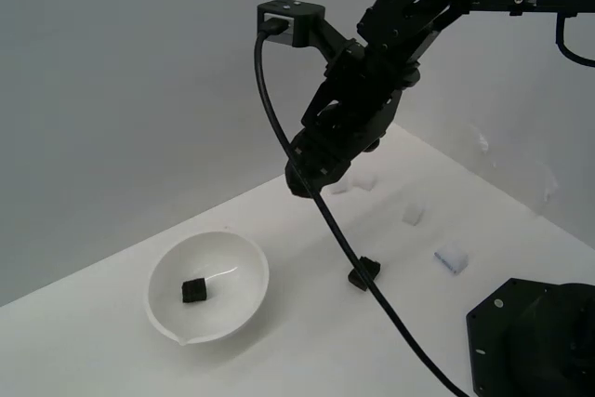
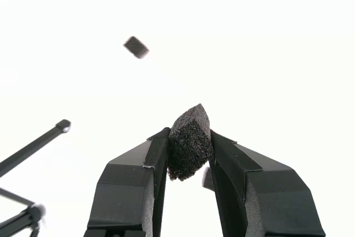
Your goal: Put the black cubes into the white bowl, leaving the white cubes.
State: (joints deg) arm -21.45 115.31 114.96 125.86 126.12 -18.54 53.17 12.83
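My gripper [image 2: 188, 137] is shut on a black cube [image 2: 190, 142], pinched cornerwise between the two fingers. In the exterior view the gripper [image 1: 300, 178] hangs well above the table, to the right of the white bowl [image 1: 232, 262], and its own bulk hides the held cube. One black cube [image 1: 193, 290] lies inside the bowl. Another black cube [image 1: 364, 272] sits on the table by the cable. The wrist view shows a small black cube [image 2: 136, 47] against washed-out white; I cannot tell which one it is. White cubes [image 1: 412, 215] [image 1: 451, 258] [image 1: 364, 181] lie at the exterior view's right.
A thick black cable [image 1: 372, 295] hangs from the wrist and trails across the table to the front. A black robot base [image 1: 535, 341] fills the exterior view's lower right corner. Straight dark bars show in the wrist view [image 2: 33, 147].
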